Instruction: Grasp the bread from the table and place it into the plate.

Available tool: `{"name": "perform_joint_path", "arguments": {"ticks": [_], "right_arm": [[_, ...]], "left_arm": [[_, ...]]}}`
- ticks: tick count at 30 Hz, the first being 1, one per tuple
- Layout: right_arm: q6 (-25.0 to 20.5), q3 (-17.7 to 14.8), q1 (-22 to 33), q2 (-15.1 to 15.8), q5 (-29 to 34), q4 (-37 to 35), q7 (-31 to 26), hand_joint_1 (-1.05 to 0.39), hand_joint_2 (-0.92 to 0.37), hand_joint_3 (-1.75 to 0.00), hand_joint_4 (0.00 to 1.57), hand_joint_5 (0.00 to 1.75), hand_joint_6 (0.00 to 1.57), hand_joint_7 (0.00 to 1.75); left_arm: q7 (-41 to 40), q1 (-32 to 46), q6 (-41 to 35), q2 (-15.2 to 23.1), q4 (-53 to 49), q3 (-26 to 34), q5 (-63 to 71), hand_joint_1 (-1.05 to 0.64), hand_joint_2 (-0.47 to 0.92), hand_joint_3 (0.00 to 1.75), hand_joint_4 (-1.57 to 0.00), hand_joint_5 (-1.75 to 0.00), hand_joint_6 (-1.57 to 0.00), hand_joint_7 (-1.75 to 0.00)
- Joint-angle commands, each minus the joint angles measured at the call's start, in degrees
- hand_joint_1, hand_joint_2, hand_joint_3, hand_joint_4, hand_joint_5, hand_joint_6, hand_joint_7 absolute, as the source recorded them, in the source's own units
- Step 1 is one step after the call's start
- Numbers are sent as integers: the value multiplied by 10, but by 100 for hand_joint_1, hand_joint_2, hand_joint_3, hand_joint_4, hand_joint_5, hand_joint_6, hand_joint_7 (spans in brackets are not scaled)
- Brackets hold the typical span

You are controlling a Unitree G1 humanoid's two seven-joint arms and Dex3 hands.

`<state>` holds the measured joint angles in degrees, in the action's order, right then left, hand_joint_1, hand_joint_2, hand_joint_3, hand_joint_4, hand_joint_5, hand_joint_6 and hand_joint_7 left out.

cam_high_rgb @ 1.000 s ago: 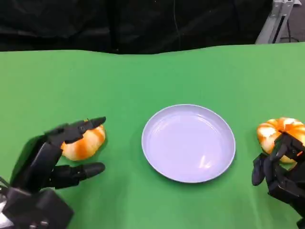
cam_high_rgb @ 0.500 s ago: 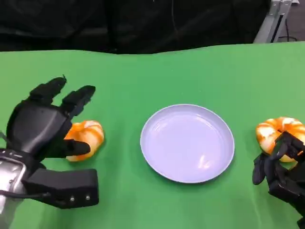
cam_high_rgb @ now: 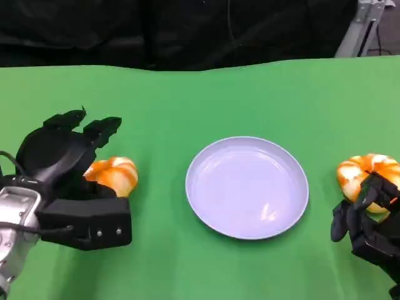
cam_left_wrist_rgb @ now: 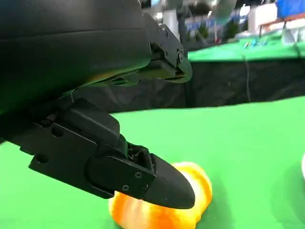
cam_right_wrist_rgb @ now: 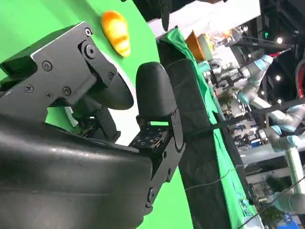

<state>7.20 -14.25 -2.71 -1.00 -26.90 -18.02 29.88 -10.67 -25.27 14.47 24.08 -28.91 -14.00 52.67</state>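
Head view: left hand (cam_high_rgb: 59, 165) sits over the bread (cam_high_rgb: 114, 175), well left of the plate (cam_high_rgb: 247, 187); fingers spread, thumb low beside the roll, nothing gripped. Second bread (cam_high_rgb: 367, 174) lies right of the plate, right hand (cam_high_rgb: 369, 222) just at its near edge, fingers curled; can't tell if it touches or grips. To do this step well: lower the left hand, close fingers and thumb around the roll's middle, squeeze gently, lift clear of the plate rim
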Motion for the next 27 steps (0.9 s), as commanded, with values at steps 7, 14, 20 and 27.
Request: {"name": "perform_joint_path", "arguments": {"ticks": [7,14,20,27], "right_arm": [[6,-1,2,5,2,2,-5,-5,-44,-148,93,175,78,168],[7,0,2,4,1,1,-4,-5,-44,-147,93,175,77,169],[8,1,2,3,3,2,-7,-5,-44,-147,93,175,77,169],[9,2,4,3,5,4,-10,-5,-43,-148,93,175,77,170]], "left_arm": [[44,-61,-15,0,-104,-46,-43,-104,92,9,-28,-2,-29,0],[70,-88,-10,1,-151,-71,-75,-104,92,12,-28,-1,-27,0],[81,-95,-11,6,-158,-85,-85,-105,92,14,-28,-1,-25,0],[145,-106,-22,9,-164,-93,-103,-105,92,18,-26,-1,-22,0]]}}
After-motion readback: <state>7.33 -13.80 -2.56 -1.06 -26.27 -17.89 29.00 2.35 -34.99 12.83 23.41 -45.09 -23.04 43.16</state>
